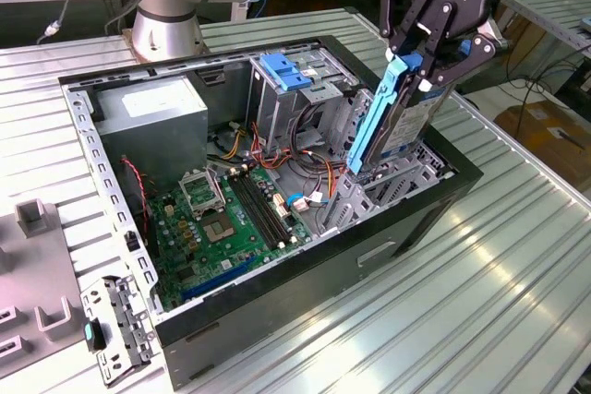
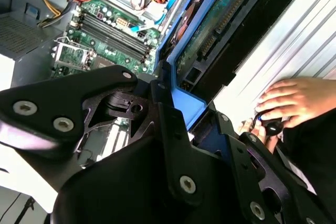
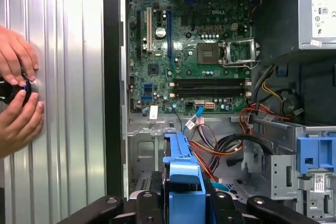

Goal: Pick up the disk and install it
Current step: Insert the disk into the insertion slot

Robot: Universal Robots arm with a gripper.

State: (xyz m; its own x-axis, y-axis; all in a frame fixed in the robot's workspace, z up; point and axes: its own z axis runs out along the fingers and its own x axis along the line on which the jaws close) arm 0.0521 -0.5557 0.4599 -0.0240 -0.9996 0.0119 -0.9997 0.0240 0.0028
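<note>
The computer case (image 1: 305,274) lies open on the table (image 1: 499,302). Inside, the power supply (image 1: 152,113) sits at the exterior view's left rear, the motherboard (image 1: 217,228) in front of it, the drive cage (image 1: 286,89) at the middle rear. The disk (image 1: 399,131) stands tilted in the gripper (image 1: 429,66) over the right end. A person's hands (image 3: 18,119) lie on the table beside the case.

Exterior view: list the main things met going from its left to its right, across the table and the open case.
From the left: grey fixture plate → power-supply box → blue plastic handle → disk, standing tilted in the gripper.
</note>
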